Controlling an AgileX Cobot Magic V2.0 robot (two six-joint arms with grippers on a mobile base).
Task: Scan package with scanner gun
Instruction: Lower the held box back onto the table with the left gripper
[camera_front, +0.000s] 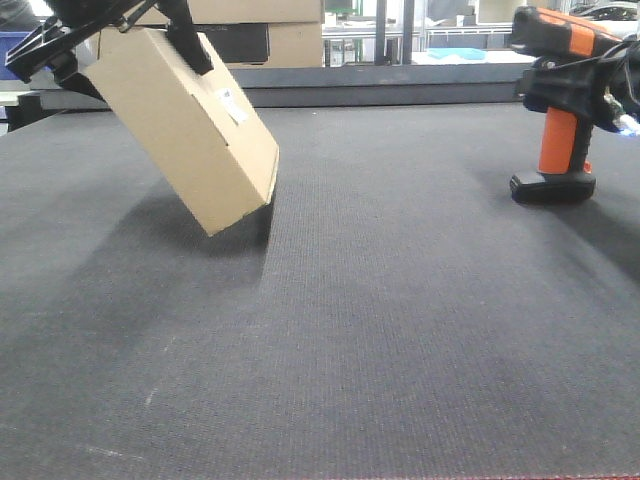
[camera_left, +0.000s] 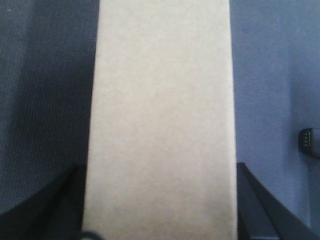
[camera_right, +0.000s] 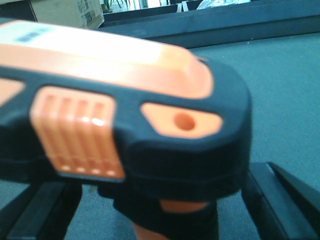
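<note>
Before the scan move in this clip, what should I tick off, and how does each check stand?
1. Small tan cardboard package clamped in left pincer, tilted: ok.
2. White barcode label uncovered, facing the scanner's side: ok.
3. Black-and-orange pistol-shaped scanner gun sits between right pincer's fingers: ok.
4. Right pincer's grip closed: not yet.
5. Scanner head aimed at label: cannot tell.

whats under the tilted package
Beneath the package only the dark mat and its shadow show. In the left wrist view the package hides the mat directly below. Whether its lowest corner touches the mat is unclear.
</note>
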